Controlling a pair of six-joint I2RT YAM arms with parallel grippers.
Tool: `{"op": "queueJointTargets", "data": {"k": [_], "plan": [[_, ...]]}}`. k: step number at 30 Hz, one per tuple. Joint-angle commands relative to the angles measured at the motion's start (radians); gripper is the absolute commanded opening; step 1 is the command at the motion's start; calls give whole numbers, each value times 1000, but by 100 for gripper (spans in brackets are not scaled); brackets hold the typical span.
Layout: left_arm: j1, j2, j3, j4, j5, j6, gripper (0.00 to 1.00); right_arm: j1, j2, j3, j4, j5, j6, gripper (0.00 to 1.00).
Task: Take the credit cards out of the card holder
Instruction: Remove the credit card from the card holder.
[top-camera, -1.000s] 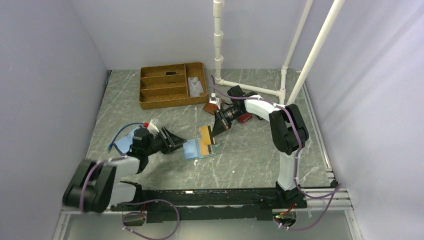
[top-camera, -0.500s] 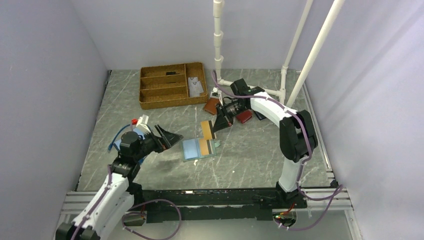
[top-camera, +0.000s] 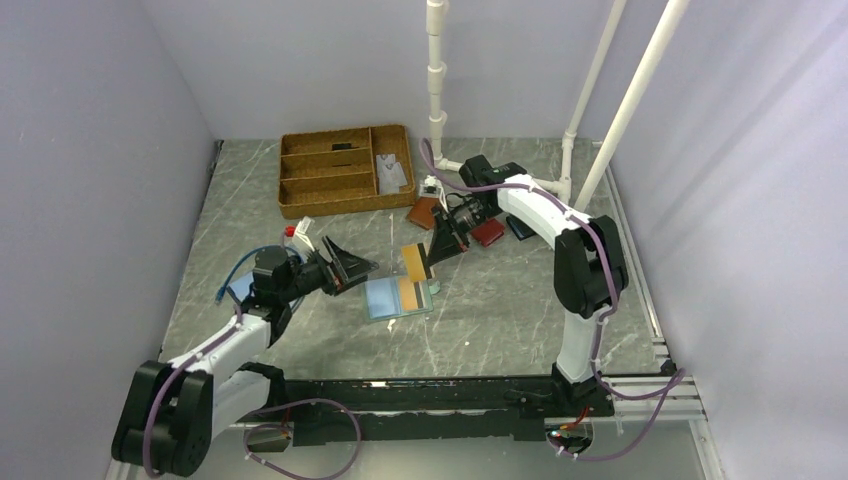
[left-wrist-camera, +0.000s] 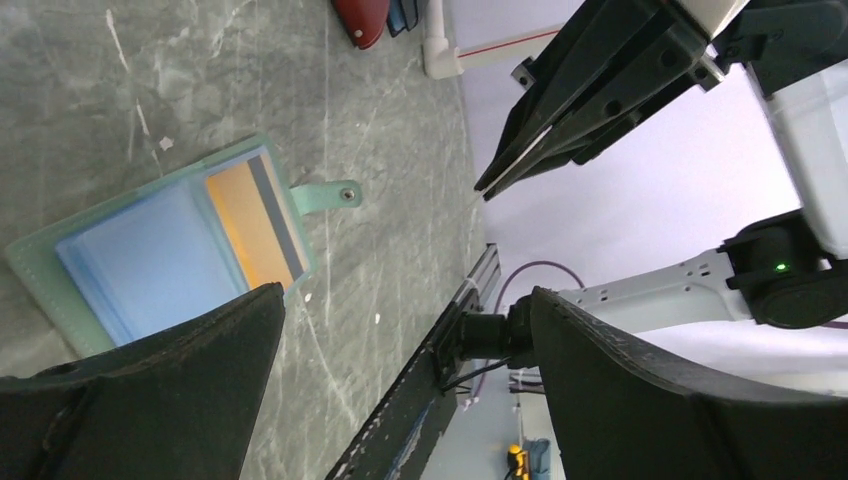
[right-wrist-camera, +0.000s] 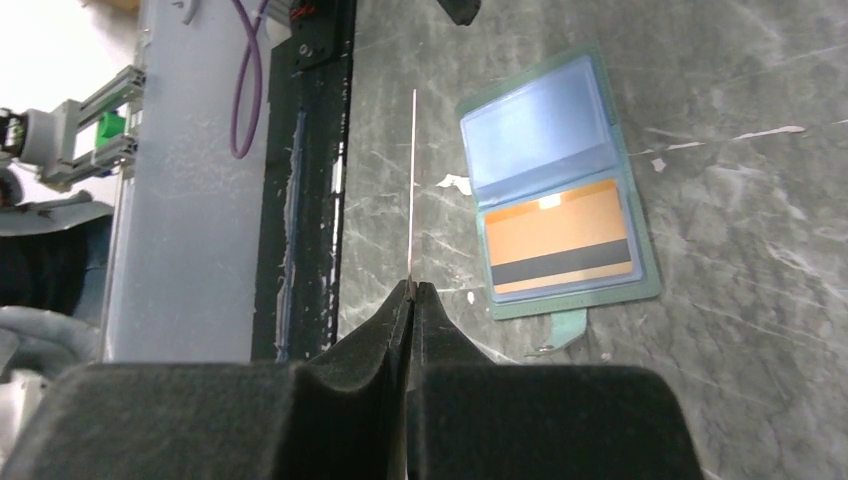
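Note:
The light blue card holder lies open and flat on the table, with an orange card with a dark stripe in its right pocket. It also shows in the right wrist view and the left wrist view. My right gripper is shut on a tan credit card, held above the holder's far edge. In the right wrist view that card is edge-on. My left gripper is open and empty, just left of the holder and off the table.
A wicker tray at the back holds whitish-grey cards in its right compartment. A brown wallet and a red wallet lie behind the right gripper. A light blue flat piece with a blue cable lies under the left arm. White pipes stand at the back.
My right gripper has pulled the tan card up and away from the holder. My left gripper has let go of the holder's left edge and risen slightly.

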Motion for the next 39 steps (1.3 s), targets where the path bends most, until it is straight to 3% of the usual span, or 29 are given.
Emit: {"op": "queueJointTargets", "data": {"k": [1,4,9,15,21,24,26,27,29,30,32,35,39], "plan": [[-1,80,16,268,52,-135,95,-2,30,70,-129,-87,-121,0],[-22,97,52,216,56,-29,88,-3,27,56,-87,-82,-72,0],[-128,64,131,55,-56,131,88,-1,24,56,-89,-91,-73,0],[-245,128,170,86,-120,213,77,5,23,56,-101,-116,-78,0],[-279,214,205,143,-130,234,68,18,39,75,-157,-146,-119,0],[-293,253,232,169,-104,230,56,24,49,84,-182,-152,-135,0],[-299,276,241,201,-74,210,43,24,55,88,-184,-148,-135,0],[-299,290,243,224,-51,199,34,24,58,89,-184,-146,-131,0],[-299,319,250,261,-4,185,5,24,63,93,-195,-151,-137,0],[-299,328,252,272,15,181,0,25,63,97,-203,-153,-143,0],[-297,330,250,273,29,181,0,29,60,103,-209,-150,-147,0],[-284,266,274,104,1,260,0,28,37,102,-179,-98,-105,18],[-270,137,413,-445,-202,464,0,27,-69,12,69,187,120,43]]}}
